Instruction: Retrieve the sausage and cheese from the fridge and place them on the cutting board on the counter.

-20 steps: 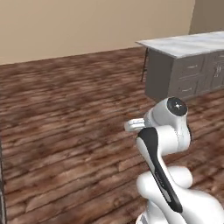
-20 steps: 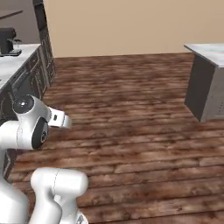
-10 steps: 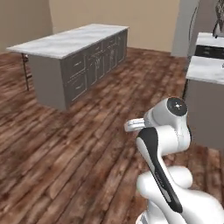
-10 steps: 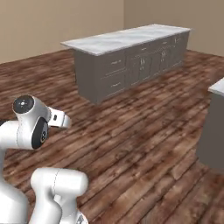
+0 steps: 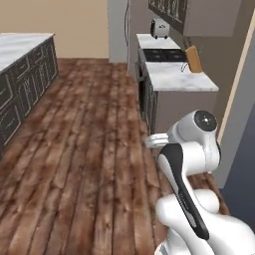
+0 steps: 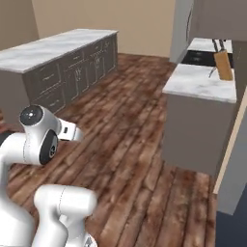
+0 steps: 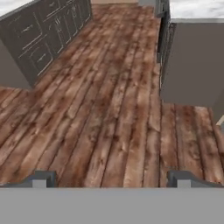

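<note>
Facing open wooden floor (image 7: pixel 109 100), the gripper (image 7: pixel 111 178) is riding folded in front of the robot with its 2 finger tips spread wide apart and nothing between them. Ahead of the hand and to its right, a white marble counter (image 5: pixel 179 75) is standing over a grey cabinet end, carrying a tan knife block (image 6: pixel 223 65) and, farther off, a dark cooktop (image 5: pixel 162 55) and a toaster (image 5: pixel 159 28); ahead to its left, an island (image 6: pixel 58 46) is running along the floor. I cannot pick out the sausage, the cheese, the cutting board or the fridge with certainty; a tall grey slab (image 5: pixel 117 30) far ahead of the hand may be the fridge. Judging risk: the cabinet corner is sitting close on the hand's right, so the base could be clipping it, and the grey slab could be getting mistaken for the fridge.
</note>
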{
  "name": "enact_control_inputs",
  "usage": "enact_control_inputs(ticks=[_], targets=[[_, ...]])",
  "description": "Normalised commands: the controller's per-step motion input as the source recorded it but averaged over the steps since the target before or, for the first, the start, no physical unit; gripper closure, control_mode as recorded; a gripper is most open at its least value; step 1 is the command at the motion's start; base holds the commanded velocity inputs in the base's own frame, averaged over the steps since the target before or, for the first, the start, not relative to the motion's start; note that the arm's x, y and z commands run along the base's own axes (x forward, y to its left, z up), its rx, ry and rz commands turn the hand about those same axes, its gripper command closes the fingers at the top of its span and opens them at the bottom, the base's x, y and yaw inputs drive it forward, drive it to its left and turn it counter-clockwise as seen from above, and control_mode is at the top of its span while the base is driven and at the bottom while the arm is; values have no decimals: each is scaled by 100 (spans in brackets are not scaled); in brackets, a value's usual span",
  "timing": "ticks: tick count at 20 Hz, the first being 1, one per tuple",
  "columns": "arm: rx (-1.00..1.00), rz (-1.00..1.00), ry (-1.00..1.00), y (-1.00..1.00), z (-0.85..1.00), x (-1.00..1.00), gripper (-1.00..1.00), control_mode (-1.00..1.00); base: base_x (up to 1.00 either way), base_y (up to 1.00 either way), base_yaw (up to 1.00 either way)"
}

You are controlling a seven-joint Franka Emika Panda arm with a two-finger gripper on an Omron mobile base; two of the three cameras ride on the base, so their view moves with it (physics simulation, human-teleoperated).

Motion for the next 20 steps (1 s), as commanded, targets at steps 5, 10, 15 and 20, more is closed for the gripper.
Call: enact_control_inputs(ticks=[5, 10, 15, 20], targets=[[0, 0, 0, 0, 0, 0, -100, 100, 100, 100, -42], [0, 0, 0, 0, 0, 0, -100, 100, 100, 98, -31], [0, 0, 0, 0, 0, 0, -100, 100, 100, 89, -15], [0, 0, 0, 0, 0, 0, -100, 100, 100, 97, -6]])
